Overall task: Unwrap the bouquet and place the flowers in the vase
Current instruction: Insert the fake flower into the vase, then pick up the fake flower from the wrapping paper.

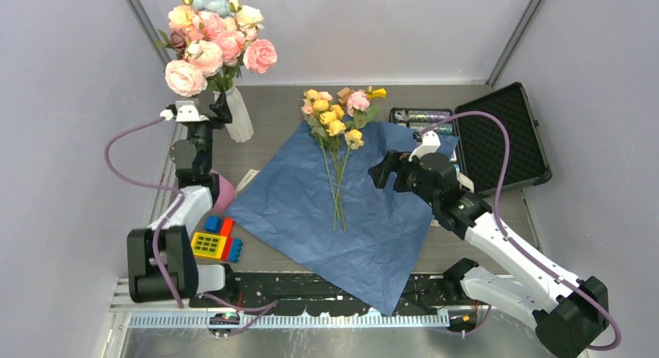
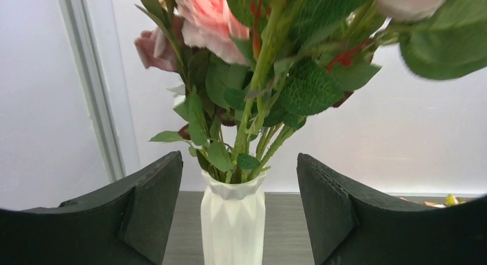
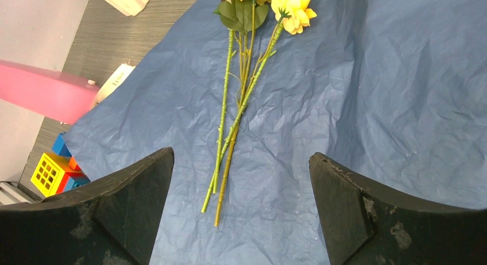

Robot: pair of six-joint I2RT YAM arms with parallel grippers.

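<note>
Filling the vase (image 1: 239, 119) are bigger blooms (image 1: 218, 44) (pink mostly)

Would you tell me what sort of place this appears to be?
Probably a robot lab cell: plain walls enclose the table, two arms are bolted at its edge, with toy blocks and a foam-lined case.

The crinkled paper wrap (image 1: 342, 218) is dark blue all over. The flowers (image 1: 336, 117) are yellow, pink and cream, with thin green stems (image 3: 221, 127). The vase (image 1: 238, 119) is plain white with faceted ribs. The bigger blooms (image 1: 214, 39) are pink, cream and pale blue, with dark green leaves (image 2: 304, 89). The tabletop (image 1: 280, 113) is grey with a fine wood grain. The case (image 1: 505, 133) is black.
</note>
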